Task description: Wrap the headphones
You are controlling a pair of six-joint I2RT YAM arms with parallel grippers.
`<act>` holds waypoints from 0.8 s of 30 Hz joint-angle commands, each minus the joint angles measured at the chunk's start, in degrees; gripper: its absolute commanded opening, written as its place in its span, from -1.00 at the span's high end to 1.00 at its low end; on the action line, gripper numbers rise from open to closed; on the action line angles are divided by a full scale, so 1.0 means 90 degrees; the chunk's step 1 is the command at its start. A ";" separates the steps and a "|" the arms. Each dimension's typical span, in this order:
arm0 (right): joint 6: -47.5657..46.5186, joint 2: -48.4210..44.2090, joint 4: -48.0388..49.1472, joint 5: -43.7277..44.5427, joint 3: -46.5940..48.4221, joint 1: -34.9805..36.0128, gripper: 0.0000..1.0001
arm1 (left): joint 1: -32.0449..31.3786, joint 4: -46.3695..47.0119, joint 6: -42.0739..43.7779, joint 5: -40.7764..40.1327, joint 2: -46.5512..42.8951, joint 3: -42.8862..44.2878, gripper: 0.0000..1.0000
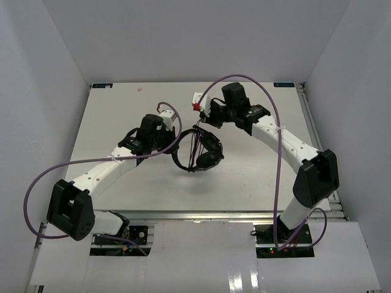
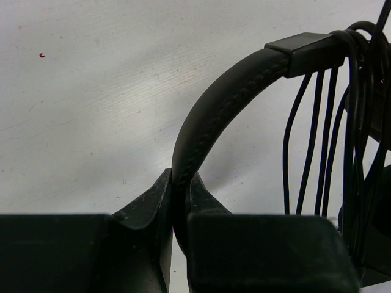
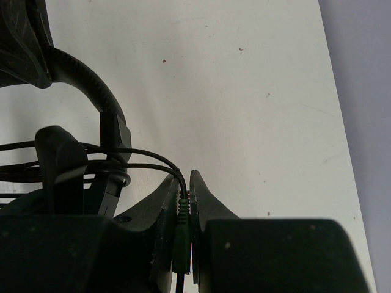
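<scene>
The black headphones (image 1: 201, 152) are in the middle of the table, held between both arms. My left gripper (image 1: 173, 143) is shut on the thin headband (image 2: 214, 104), which rises from between the fingertips (image 2: 181, 178). Several turns of the thin black cable (image 2: 317, 134) hang over the headband near the earcup slider. My right gripper (image 1: 204, 120) is just behind the headphones. It is shut (image 3: 185, 178) on the cable's green plug (image 3: 183, 210), and the cable (image 3: 140, 154) runs left from the plug to the headband (image 3: 91, 79).
Thick purple robot cables (image 1: 278, 152) loop over both arms. A small white object (image 1: 198, 96) lies at the back of the white table (image 1: 122, 116). Grey walls close in the left, back and right sides.
</scene>
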 commanded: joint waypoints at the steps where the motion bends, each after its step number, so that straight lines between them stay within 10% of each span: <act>1: 0.0214 -0.0328 0.0331 -0.0733 -0.0112 -0.0303 0.72 | -0.0045 -0.0168 -0.0003 0.0474 -0.0342 0.0279 1.00; 8: 0.0351 -0.0608 0.0299 -0.1178 -0.0444 -0.0586 0.48 | -0.0036 -0.0555 -0.0286 -0.0124 -0.0043 0.0519 1.00; 16: 0.0309 -0.1315 0.0299 -0.1440 -0.1322 -0.1141 -0.58 | -0.0026 -0.0994 -0.0289 -0.0274 0.0443 0.0942 1.00; 24: -0.0011 -0.2383 0.0135 -0.2026 -0.2386 -0.1674 -0.90 | -0.0016 -0.1368 -0.0308 -0.0409 0.1076 0.1397 1.00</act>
